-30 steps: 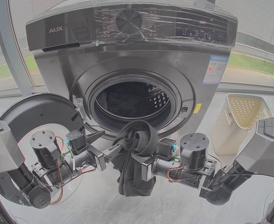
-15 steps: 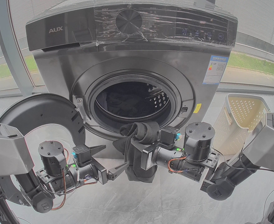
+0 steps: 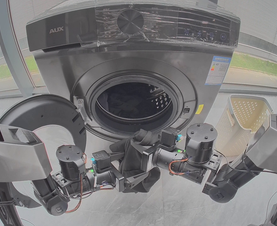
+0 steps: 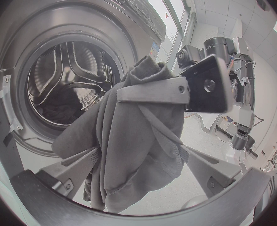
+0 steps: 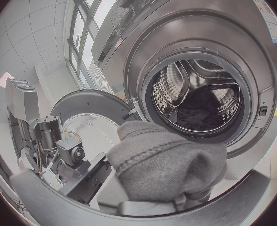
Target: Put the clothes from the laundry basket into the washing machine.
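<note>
The left gripper (image 3: pixel 134 166) has swung in from the robot's left side, where it hung apart from the cloth half a second ago, and now sits at the dark garment (image 3: pixel 127 159). Its fingers (image 4: pixel 77 165) stand wide, one on each side of the hanging lower folds, and we see the cloth drooping between them in the left wrist view. The left arm's elbow has come in toward the middle as well.

The right gripper (image 3: pixel 134 149) has barely shifted over that half second. It is clamped on the upper part of the garment, one finger lying across the bunched cloth. A second ago it was lower and the garment trailed further toward the floor; now the cloth is gathered shorter and wider.

We find the garment in the air in front of the washing machine (image 3: pixel 132 60), its top just below the lower rim of the drum opening (image 3: pixel 133 102), outside the drum. More dark clothes (image 5: pixel 195 112) lie at the drum's bottom. The round door (image 3: pixel 41 113) stands swung open to the left. The laundry basket (image 3: pixel 242 123) stands on the floor to the right of the machine.
</note>
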You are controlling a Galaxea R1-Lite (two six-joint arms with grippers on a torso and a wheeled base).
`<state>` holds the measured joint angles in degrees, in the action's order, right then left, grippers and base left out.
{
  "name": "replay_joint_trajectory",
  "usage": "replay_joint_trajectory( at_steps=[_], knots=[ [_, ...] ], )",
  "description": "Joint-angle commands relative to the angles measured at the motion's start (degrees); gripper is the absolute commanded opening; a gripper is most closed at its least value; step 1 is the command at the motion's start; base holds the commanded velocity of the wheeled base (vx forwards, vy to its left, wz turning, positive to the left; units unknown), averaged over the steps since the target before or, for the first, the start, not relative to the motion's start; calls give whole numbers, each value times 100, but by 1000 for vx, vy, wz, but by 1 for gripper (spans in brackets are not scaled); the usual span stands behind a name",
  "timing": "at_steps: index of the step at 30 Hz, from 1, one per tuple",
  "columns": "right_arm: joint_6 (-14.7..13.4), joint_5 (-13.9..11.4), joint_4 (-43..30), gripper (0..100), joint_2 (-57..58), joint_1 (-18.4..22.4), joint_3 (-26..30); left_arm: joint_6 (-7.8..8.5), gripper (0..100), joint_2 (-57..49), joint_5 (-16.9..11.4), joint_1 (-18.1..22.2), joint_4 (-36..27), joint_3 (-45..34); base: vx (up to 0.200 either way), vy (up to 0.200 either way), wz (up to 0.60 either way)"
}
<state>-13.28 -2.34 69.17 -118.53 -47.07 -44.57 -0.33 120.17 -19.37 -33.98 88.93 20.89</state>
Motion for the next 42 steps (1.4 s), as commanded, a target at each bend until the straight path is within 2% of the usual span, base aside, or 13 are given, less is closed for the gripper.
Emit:
replay_joint_trajectory(
  at_steps=[1, 5, 6, 7, 13, 29, 30, 33, 36, 37, 38, 42],
  knots=[
    [-8, 6, 9, 0, -4, -39, -8, 15, 100, 498, 39, -30, 1, 503, 0, 0, 0],
    [-8, 6, 9, 0, -4, -57, 10, 15, 100, 683, 118, 23, 10, 697, 0, 0, 0],
    [-8, 6, 9, 0, -4, -57, 10, 15, 0, 683, 118, 23, 10, 697, 0, 0, 0],
    [-17, 6, 9, 0, 5, -48, 27, 15, 0, 735, 223, 49, 10, 758, 0, 0, 0],
    [-17, 6, 9, 0, -4, -48, 18, -2, 0, 735, 294, 40, 10, 934, 0, 0, 0],
    [-17, 85, 18, 0, 93, -13, 80, 7, 0, 560, 232, 40, 19, 714, 0, 0, 0],
    [-17, 76, 18, 0, 93, -4, 80, 7, 100, 551, 214, 40, 19, 670, 0, 0, 0],
    [-17, 76, 9, 0, 93, 40, 54, -2, 100, 463, 144, 49, 28, 565, 0, 0, 0],
    [-8, 76, 9, 0, 93, 49, 54, 7, 100, 243, -172, 146, 19, 336, 0, 0, 0],
    [-8, 76, 9, 0, 93, 49, 54, 7, 100, 243, -172, 146, 19, 336, 0, 0, 0],
    [-8, 76, 9, 0, 76, 66, 45, 24, 100, 120, -480, 216, 19, 169, 0, 0, 0],
    [-8, 76, 9, 0, 67, 93, 36, 147, 100, -64, -840, 339, 19, -86, 0, 0, 0]
  ],
)
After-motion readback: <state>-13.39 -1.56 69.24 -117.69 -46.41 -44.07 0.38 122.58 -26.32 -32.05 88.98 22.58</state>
